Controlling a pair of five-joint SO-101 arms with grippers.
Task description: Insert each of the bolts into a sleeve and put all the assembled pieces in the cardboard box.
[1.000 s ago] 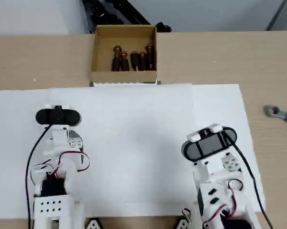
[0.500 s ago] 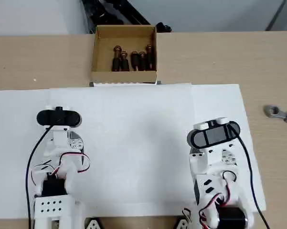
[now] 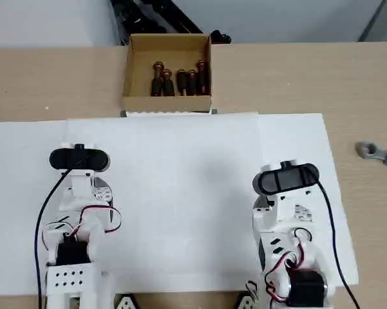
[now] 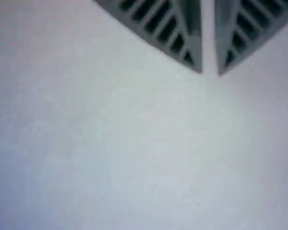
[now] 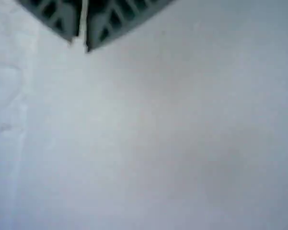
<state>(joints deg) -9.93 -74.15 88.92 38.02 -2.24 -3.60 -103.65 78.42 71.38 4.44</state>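
Observation:
The cardboard box (image 3: pixel 132 71) stands at the far middle of the table, beyond the white mat. Several assembled bolt-and-sleeve pieces (image 3: pixel 179 80) lie side by side inside it. Both arms are folded back near the front edge. My left gripper (image 4: pixel 209 71) hangs just above the white mat, its fingers together with a thin slit between them and nothing held. My right gripper (image 5: pixel 79 45) is likewise shut and empty over the mat. In the high view the left arm's camera head (image 3: pixel 78 158) and the right arm's camera head (image 3: pixel 286 178) cover the grippers.
A white mat (image 3: pixel 180 193) covers the near half of the wooden table. A metal wrench (image 3: pixel 377 153) lies on the wood at the right, off the mat. Dark equipment (image 3: pixel 148 16) stands behind the box.
The right arm has moved slightly away from the front edge and turned a little straighter. The left arm has barely moved.

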